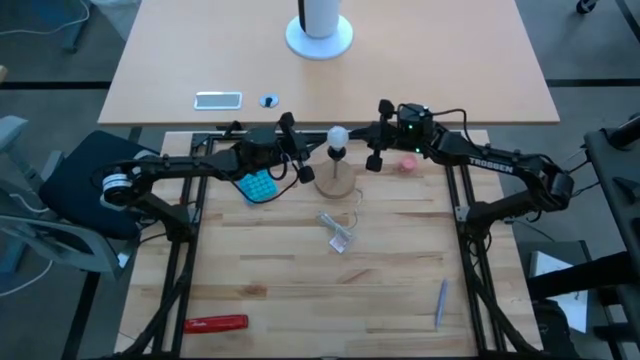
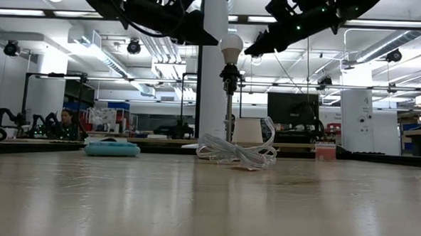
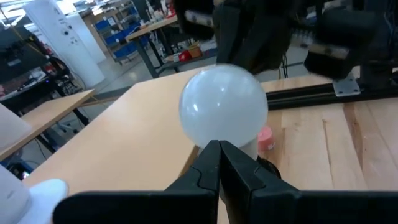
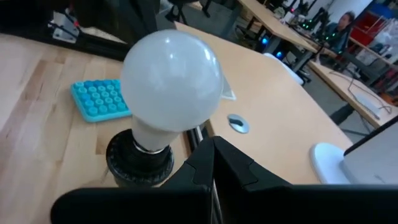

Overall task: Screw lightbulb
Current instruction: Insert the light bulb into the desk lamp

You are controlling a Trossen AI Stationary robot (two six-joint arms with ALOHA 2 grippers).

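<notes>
- The lightbulb (image 2: 231, 46) stood upright, its globe up and its base down in the black socket (image 4: 138, 158) atop the lamp stand (image 1: 335, 180).
- The left gripper (image 1: 296, 148) hovered left of the bulb, fingers pressed together, empty.
- The right gripper (image 1: 377, 135) hovered right of the bulb, likewise closed, apart from it.

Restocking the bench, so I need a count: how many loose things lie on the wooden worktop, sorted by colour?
Blue: 1, the pad
Pink-red: 1, the small round thing
Red: 1, the tool
Clear: 1, the coiled cable
Grey: 1, the pen
Total: 5
</notes>
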